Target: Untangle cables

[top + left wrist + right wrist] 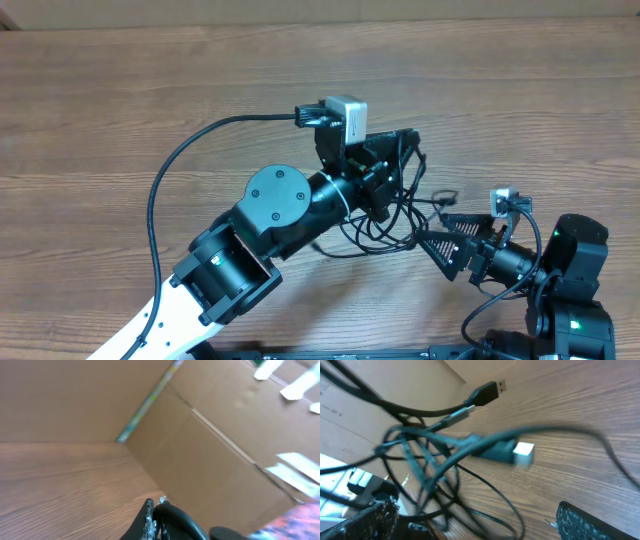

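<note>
The cables [385, 225] are a tangle of thin black cords hanging above the wooden table, between my two arms. My left gripper [405, 148] is above the tangle, and strands run up into it. In the left wrist view its fingers [154, 516] are pressed together, with a black strand at the tips. My right gripper [438, 235] is open, just right of the tangle. In the right wrist view the knot of cables [427, 467] hangs in front of the spread jaws [480, 527], with a black USB plug [487, 391] and a white-tipped plug [522, 452] sticking out.
The thick black arm cable [165, 190] arcs across the wooden table [120, 100] on the left. Cardboard walls [215, 455] stand along the table's far edge.
</note>
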Robot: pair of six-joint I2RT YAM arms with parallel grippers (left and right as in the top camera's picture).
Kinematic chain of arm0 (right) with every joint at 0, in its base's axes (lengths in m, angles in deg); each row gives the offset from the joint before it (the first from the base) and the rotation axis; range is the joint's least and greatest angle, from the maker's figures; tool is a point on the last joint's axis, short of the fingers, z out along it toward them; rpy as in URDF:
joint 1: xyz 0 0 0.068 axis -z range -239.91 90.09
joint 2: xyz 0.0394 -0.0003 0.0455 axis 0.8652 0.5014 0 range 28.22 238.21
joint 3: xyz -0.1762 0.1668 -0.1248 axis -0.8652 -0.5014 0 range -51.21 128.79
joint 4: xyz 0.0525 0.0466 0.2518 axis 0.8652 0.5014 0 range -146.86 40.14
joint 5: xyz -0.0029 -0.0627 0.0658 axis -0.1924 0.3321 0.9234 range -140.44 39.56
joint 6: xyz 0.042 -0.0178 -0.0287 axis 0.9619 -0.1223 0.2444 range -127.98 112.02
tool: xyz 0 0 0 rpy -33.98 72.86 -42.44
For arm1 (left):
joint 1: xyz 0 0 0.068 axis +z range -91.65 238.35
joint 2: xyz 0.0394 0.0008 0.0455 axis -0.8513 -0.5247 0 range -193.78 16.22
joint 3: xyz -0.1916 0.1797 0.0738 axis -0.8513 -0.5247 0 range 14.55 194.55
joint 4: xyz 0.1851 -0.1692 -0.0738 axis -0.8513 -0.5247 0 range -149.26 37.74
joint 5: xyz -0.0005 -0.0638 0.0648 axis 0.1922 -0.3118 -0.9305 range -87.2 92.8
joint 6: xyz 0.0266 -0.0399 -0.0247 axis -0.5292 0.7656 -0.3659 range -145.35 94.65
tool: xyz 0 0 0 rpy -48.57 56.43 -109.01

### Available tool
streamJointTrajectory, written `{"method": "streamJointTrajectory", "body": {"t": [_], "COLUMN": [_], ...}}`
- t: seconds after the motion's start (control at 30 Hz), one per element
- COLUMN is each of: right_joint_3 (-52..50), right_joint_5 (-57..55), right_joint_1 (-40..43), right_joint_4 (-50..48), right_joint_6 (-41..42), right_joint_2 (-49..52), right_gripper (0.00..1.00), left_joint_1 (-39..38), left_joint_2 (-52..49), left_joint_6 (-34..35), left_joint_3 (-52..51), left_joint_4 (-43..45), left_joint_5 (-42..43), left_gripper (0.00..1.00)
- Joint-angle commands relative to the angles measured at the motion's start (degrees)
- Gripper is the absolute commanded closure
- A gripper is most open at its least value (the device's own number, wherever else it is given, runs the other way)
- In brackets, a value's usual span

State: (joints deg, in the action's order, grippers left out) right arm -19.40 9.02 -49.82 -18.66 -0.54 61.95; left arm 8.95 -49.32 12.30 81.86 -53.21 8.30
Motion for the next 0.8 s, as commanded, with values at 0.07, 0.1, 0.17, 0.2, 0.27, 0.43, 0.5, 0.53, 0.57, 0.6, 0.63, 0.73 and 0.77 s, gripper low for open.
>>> {"method": "streamJointTrajectory", "body": {"t": [0.07,0.1,0.17,0.2,0.27,0.43,0.5,0.53,0.57,0.6,0.63,0.73,0.77], "right_joint_3": [1.3,1.3,1.2,1.2,1.3,1.3,1.3,1.3,1.3,1.3,1.3,1.3,1.3], "right_joint_5": [-9.7,-10.9,-12.9,-13.6,-17.7,-21.4,-21.6,-21.6,-22.4,-23.0,-23.4,-23.4,-23.4], "right_joint_1": [0.1,0.1,0.1,0.1,0.1,0.1,0.1,0.1,0.1,0.1,0.1,0.1,0.1], "right_joint_4": [1.7,1.9,2.1,2.2,2.6,2.8,2.6,2.6,2.6,2.6,2.7,3.4,3.8], "right_joint_6": [-2.4,-2.4,-2.4,-2.4,-1.3,-1.3,-1.3,-1.3,-0.9,-0.1,0.4,0.4,0.4], "right_joint_2": [-0.4,-0.2,0.6,0.9,2.3,7.0,10.1,11.0,12.0,12.5,13.2,13.2,13.2], "right_gripper": [0.0,0.0,0.0,0.0,0.0,0.0,0.0,0.0,0.0,0.0,0.0,0.0,0.0], "left_joint_1": [-0.1,-0.1,-0.1,-0.1,-0.1,-0.1,-0.1,-0.1,-0.1,-0.1,0.0,0.0,0.0], "left_joint_2": [0.3,0.3,0.3,0.3,0.3,0.3,0.4,0.4,0.4,0.4,0.4,0.4,0.4], "left_joint_6": [3.4,4.2,4.9,4.9,5.8,6.1,6.1,6.1,6.1,5.8,4.0,0.9,0.9], "left_joint_3": [0.4,0.4,0.4,0.4,0.4,0.4,0.4,0.4,0.4,0.4,0.4,0.4,0.4], "left_joint_4": [4.5,4.9,5.4,6.0,7.6,9.0,9.0,8.9,8.9,8.9,8.9,8.2,7.8], "left_joint_5": [9.8,10.9,13.6,15.2,19.3,28.1,30.6,31.1,31.6,31.6,31.6,29.1,27.6], "left_gripper": [0.96,0.96,0.96,0.96,0.96,0.96,0.96,0.96,0.96,0.96,0.96,0.96,0.96]}}
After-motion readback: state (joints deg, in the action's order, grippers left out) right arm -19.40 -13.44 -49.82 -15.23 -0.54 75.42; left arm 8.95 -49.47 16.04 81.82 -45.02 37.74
